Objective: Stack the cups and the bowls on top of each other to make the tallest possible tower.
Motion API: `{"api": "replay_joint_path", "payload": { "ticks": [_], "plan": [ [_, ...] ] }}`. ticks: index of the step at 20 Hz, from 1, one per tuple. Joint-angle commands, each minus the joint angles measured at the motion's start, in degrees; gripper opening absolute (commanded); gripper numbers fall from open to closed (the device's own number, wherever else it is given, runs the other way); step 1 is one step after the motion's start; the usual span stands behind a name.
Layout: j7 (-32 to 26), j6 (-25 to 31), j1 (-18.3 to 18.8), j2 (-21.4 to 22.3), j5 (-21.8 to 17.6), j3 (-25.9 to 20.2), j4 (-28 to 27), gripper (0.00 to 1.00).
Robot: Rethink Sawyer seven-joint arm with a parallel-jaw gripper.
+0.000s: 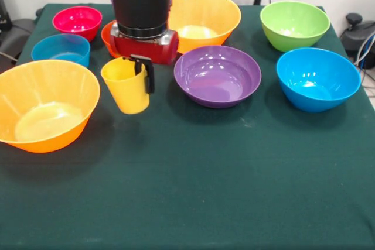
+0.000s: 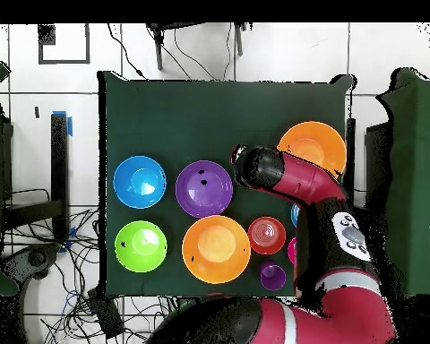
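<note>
The gripper (image 1: 139,69), clamped on the tilted yellow cup's (image 1: 125,88) rim, could lose it if that thin grip slips.

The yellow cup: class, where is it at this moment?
In the front view the yellow cup hangs tilted in the gripper, left of centre, between the large orange bowl and the wide purple bowl.

Front camera faces the robot; overhead looks straight down on the same table (image 1: 234,191).
</note>
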State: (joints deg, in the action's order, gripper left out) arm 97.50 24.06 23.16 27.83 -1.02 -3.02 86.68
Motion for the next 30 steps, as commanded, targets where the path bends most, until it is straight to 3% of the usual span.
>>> {"api": "replay_joint_path", "payload": {
  "ticks": [1, 8, 16, 30],
  "plan": [
    [8.96, 3.59, -3.19, -6.23, 2.08, -1.03, -7.87, 0.0],
    [8.86, 1.44, -4.81, -10.34, 2.69, 0.76, -12.41, 0.0],
    [8.85, 4.82, -6.89, -14.38, 3.97, 3.11, -20.86, 0.0],
    [10.17, 7.79, -10.94, -15.01, 7.48, 5.81, -24.88, 0.0]
  ]
}}
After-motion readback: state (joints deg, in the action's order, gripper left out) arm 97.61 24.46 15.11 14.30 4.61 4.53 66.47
